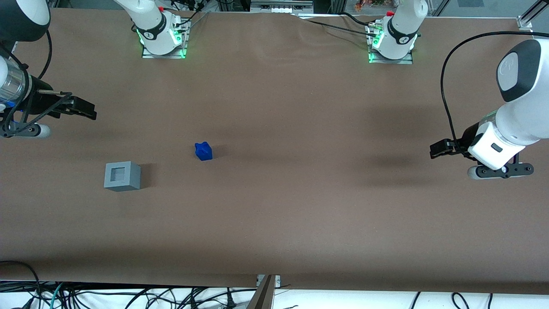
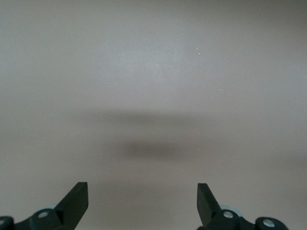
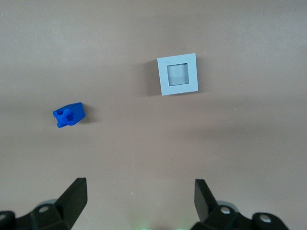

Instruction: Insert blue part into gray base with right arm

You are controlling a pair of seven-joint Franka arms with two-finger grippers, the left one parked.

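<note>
The blue part (image 1: 203, 151) lies on its side on the brown table, alone and untouched. The gray base (image 1: 122, 176) stands upright a little nearer the front camera, toward the working arm's end, its square recess facing up and empty. My right gripper (image 1: 91, 111) hangs above the table at the working arm's end, farther from the front camera than the base and apart from both pieces. In the right wrist view the gripper (image 3: 141, 184) is open with nothing between its fingers, and the blue part (image 3: 69, 115) and gray base (image 3: 178, 74) both show on the table below.
Both arm pedestals (image 1: 161, 34) (image 1: 392, 40), lit green, stand on the table's edge farthest from the front camera. Loose cables (image 1: 128, 296) hang below the near edge. Brown table covering (image 1: 300, 206) spreads toward the parked arm's end.
</note>
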